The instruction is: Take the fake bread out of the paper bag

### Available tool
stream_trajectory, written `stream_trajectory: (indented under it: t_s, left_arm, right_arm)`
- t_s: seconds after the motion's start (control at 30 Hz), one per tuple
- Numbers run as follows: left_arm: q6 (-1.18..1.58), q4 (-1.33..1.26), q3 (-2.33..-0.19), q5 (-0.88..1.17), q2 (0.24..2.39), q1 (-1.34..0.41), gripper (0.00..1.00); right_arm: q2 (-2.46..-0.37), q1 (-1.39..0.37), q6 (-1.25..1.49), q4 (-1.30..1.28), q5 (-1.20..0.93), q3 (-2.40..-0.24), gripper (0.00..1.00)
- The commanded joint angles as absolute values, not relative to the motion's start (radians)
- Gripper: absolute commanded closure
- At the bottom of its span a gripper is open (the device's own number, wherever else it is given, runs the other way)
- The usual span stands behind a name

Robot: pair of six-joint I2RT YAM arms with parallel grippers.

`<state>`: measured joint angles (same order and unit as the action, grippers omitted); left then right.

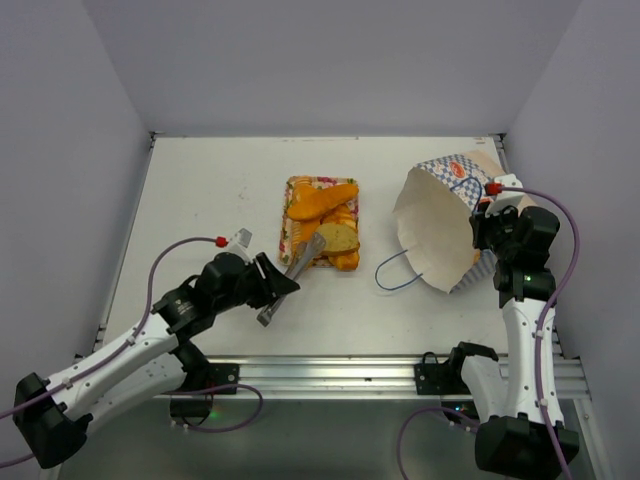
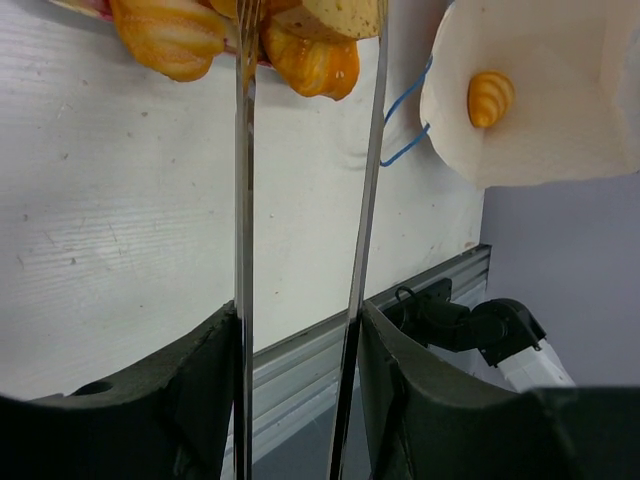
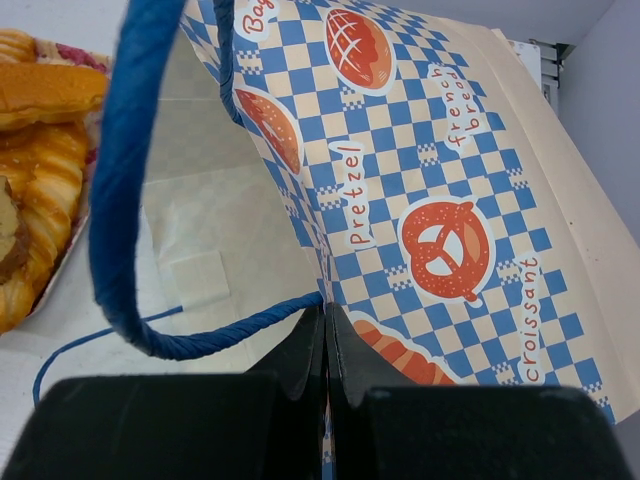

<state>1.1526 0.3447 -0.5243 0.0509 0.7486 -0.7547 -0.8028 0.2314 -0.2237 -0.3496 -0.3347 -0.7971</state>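
Fake bread [image 1: 322,203]: most on tray [image 1: 287,228] mid-worktop [image 1: 200,190], one croissant [image 2: 491,97] inside paper bag [image 1: 430,220] (rim pinched by right fingers [image 3: 300,360]); left fingers [image 2: 190,400] grip parted, empty tongs [image 1: 293,275], which could shove the bag loose.

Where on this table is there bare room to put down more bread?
Widest bare table: left of the tray, out to the left wall. Also free: the strip along the back wall behind tray and paper bag. Crowded: the tray, piled with bread, the tongs at its near corner, and the gap toward the bag, where a blue handle lies.
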Motion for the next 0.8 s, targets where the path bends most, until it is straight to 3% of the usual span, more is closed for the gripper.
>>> stream_trajectory:
  t_s: [0.0, 0.23, 0.4, 0.77]
  left_arm:
    - [1.109, 0.423, -0.589, -0.011, 0.704, -0.75, 0.5]
    - [0.945, 0.499, -0.647, -0.095, 0.669, -0.75, 0.64]
    - [0.778, 0.443, -0.667, -0.031, 0.657, -0.75, 0.76]
    - [0.627, 0.299, -0.588, 0.195, 0.6, -0.752, 0.79]
  right_arm:
    - [-0.79, 0.239, -0.221, -0.307, -0.377, -0.799, 1.0]
    - [-0.795, 0.239, -0.334, -0.38, -0.541, -0.818, 1.0]
    - [-0.848, 0.239, -0.503, -0.517, -0.659, -0.896, 1.0]
    - [-0.953, 0.238, -0.943, -0.862, -0.859, -1.121, 1.0]
